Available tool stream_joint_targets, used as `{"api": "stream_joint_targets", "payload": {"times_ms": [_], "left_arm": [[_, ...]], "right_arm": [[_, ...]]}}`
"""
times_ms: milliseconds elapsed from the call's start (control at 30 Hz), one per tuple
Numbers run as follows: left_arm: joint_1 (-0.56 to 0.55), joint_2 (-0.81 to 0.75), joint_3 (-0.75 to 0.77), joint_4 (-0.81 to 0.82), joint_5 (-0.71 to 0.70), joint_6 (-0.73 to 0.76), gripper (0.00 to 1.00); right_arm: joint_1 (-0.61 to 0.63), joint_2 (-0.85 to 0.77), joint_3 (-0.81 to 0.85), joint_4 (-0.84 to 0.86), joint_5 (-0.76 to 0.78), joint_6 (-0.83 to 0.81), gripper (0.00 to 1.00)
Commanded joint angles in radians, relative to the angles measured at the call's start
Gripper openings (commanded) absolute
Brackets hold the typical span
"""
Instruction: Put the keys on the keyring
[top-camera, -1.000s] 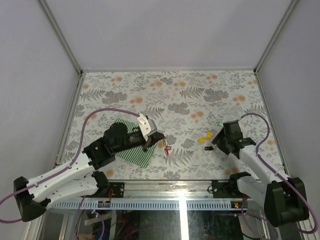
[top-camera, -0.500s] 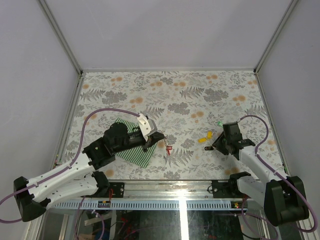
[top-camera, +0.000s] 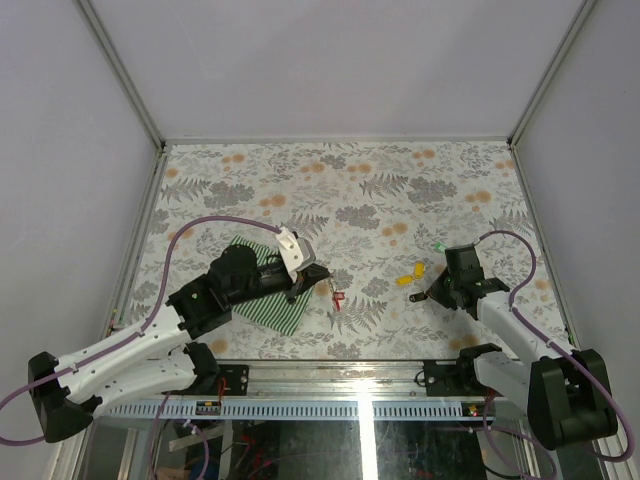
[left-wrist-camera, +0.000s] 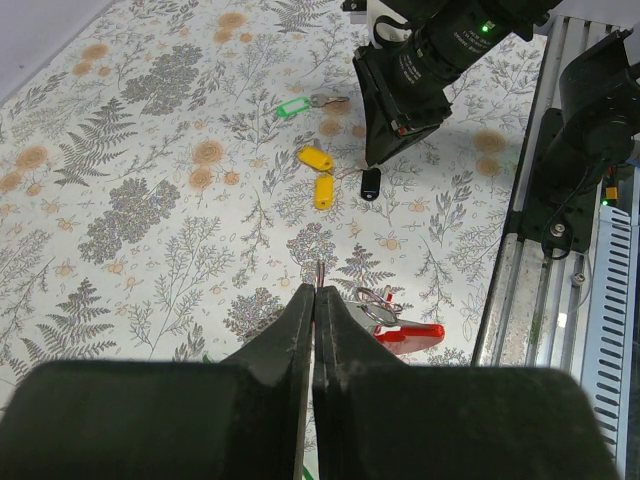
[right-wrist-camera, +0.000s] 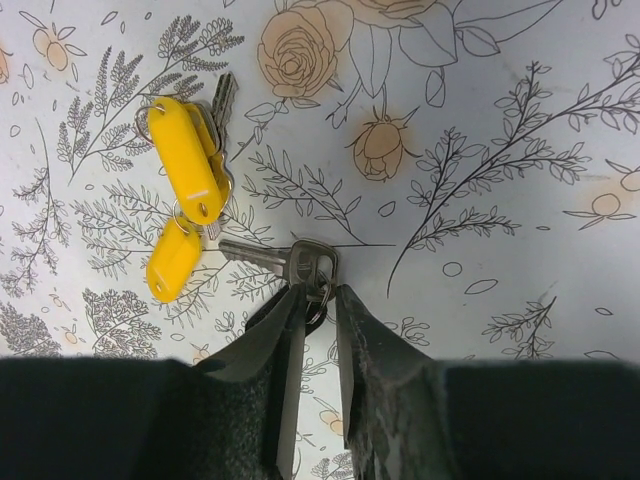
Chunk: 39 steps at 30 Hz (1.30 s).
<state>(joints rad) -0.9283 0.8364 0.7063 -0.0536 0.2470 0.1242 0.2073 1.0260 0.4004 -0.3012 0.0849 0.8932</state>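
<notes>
Left side first: left fingers (left-wrist-camera: 316, 296) pressed flat together, hardly any gap, thin metal caught between them. Just past those tips and a touch to their right, one keyring, a thin grey metal loop with a bright red plastic tag (left-wrist-camera: 398, 328), hanging above the floral-print counter (left-wrist-camera: 150, 200). Held at the fingertips. Behind the left fingers, under the arm, one green-and-white striped cloth (top-camera: 262, 303).

Across to the right: right fingers (top-camera: 433, 294) low at the counter, only a narrow slot between them. Sitting in that slot at the very tips, the small ring at the head of one silver metal key (right-wrist-camera: 262, 257), blade pointing away toward the yellow pieces. Pinched, or merely straddled? Cannot tell.

Now the count. Two yellow plastic key tags (right-wrist-camera: 186, 160) just ahead of the right fingers, lying end to end, with a second silver key (right-wrist-camera: 224, 98) poking out beside the farther tag. One small dark plastic tag (left-wrist-camera: 369, 182) right at the right fingertips, seen from the left wrist. One green plastic tag (left-wrist-camera: 292, 107) with a key of its own, farther from the right fingers than the yellow pair and well apart from the left fingers.
</notes>
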Motion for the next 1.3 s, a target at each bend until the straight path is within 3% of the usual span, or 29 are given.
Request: {"api": "stream_joint_targets", "payload": {"times_ms": [0,267,400,700,1000,1267], "left_arm": [[0.006,-0.007,0.036,0.062,0.007,0.013,0.0],[0.007,-0.007,0.04,0.056,0.005,0.014,0.0],[0.006,-0.012,0.044,0.041,-0.005,0.022,0.0],[0.022,-0.01,0.08,0.012,-0.049,0.035,0.0],[0.033,-0.003,0.068,0.043,-0.034,0.026,0.0],[0.034,-0.058,0.007,0.114,0.01,0.028,0.0]], "right_arm": [[-0.004,0.002,0.003,0.021,0.01,-0.014,0.22],[-0.004,-0.04,0.037,-0.001,0.029,-0.097,0.0],[-0.004,-0.057,0.075,-0.019,-0.011,-0.208,0.0],[0.007,-0.038,0.206,-0.069,-0.405,-0.5,0.0],[0.306,0.147,0.433,-0.263,-0.493,-0.706,0.0],[0.345,0.066,0.426,-0.169,-0.566,-0.791,0.0]]}}
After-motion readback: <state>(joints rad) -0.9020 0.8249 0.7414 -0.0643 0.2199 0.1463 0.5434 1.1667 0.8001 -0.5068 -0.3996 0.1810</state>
